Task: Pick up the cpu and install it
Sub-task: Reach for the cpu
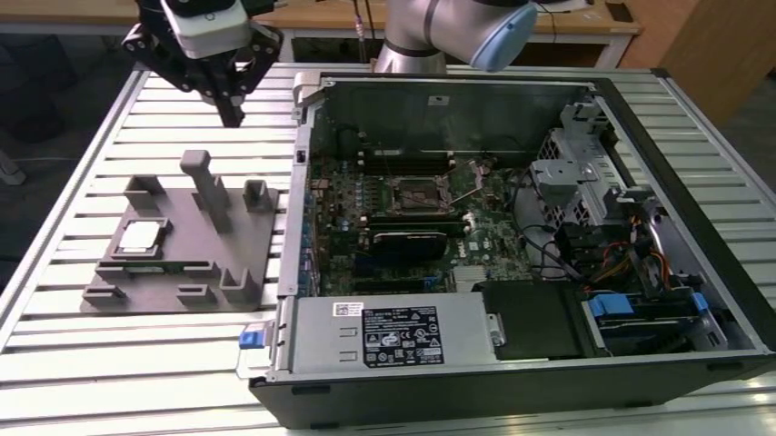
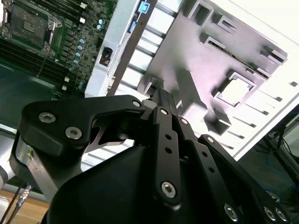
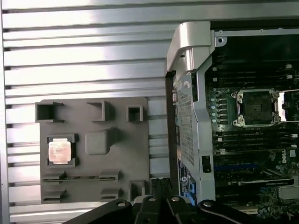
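Observation:
The cpu [image 1: 140, 236] is a small silvery square lying flat in a recess of the grey fixture plate [image 1: 170, 295], at the exterior view's left. It also appears in both wrist views [image 2: 235, 89] [image 3: 60, 151]. My gripper [image 1: 231, 111] hangs high above the slatted table, beyond the far edge of the fixture and well apart from the cpu. Its black fingers [image 2: 164, 100] are pressed together with nothing between them. The motherboard's open socket [image 1: 422, 193] [image 3: 256, 107] lies inside the computer case.
The open computer case [image 1: 303, 100] stands to the exterior view's right of the fixture, its metal wall rising between them. Upright grey posts [image 1: 203, 182] stick up from the fixture plate. The power supply [image 1: 376, 331] and cables [image 1: 606, 263] occupy the case's near side.

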Available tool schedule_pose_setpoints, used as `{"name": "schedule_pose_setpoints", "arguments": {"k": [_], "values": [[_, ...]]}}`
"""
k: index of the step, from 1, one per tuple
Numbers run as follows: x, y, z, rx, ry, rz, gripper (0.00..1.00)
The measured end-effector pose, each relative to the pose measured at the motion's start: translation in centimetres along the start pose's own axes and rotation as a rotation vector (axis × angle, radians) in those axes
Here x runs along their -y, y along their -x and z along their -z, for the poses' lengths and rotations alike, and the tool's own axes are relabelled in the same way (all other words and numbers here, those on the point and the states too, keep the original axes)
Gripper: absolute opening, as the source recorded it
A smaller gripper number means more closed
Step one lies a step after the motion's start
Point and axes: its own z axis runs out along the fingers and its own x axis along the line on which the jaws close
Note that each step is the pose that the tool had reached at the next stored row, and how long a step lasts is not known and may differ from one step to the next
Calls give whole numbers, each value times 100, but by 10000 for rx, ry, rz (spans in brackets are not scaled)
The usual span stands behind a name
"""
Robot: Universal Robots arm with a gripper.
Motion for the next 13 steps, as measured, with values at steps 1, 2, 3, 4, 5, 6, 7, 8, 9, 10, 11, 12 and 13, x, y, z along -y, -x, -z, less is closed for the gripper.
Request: {"name": "schedule_pose_setpoints", "arguments": {"k": [1, 2, 3, 4, 5, 6, 7, 8, 9, 10, 11, 12, 13], "values": [[2, -12, 0, 0, 0, 0, 11], [3, -24, 1, 0, 0, 0, 11], [5, -35, 1, 0, 0, 0, 11], [7, -46, 1, 0, 0, -1, 11], [9, -57, 2, 1, 0, 0, 11], [11, -69, 2, 0, 0, 0, 11], [13, -81, 2, 0, 0, 0, 11], [14, -93, 3, 0, 0, -1, 11], [16, -105, 3, 0, 0, 0, 11], [18, -118, 4, 0, -1, 0, 11], [19, -130, 4, -1, -1, -1, 11], [21, -143, 4, 0, 0, -1, 11], [22, -155, 5, 0, 0, -1, 11]]}}
